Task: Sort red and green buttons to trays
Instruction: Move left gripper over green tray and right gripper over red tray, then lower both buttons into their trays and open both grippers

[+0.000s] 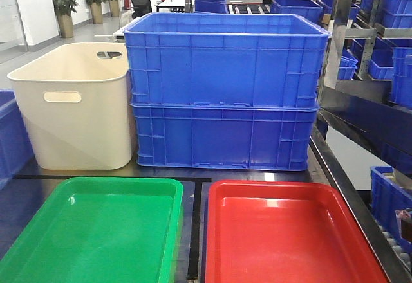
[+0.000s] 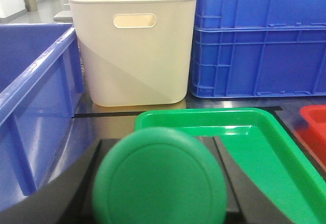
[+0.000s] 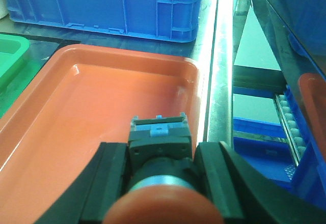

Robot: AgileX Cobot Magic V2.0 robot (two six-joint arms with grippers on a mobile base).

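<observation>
In the front view the green tray (image 1: pixel 38 251) lies front left and the red tray (image 1: pixel 283 244) front right, both bare; no gripper shows there. In the left wrist view my left gripper (image 2: pixel 159 183) is shut on the green button (image 2: pixel 159 180), its domed cap filling the foreground just before the green tray (image 2: pixel 254 147). In the right wrist view my right gripper (image 3: pixel 160 170) is shut on the red button (image 3: pixel 162 152), held above the red tray (image 3: pixel 91 107) near its right side, black base pointing away.
Two stacked blue crates (image 1: pixel 225 96) and a cream tub (image 1: pixel 74 109) stand behind the trays. Another blue crate (image 2: pixel 30 102) is at the left. A metal rail (image 3: pixel 220 56) and shelving with blue bins (image 1: pixel 386 51) run along the right.
</observation>
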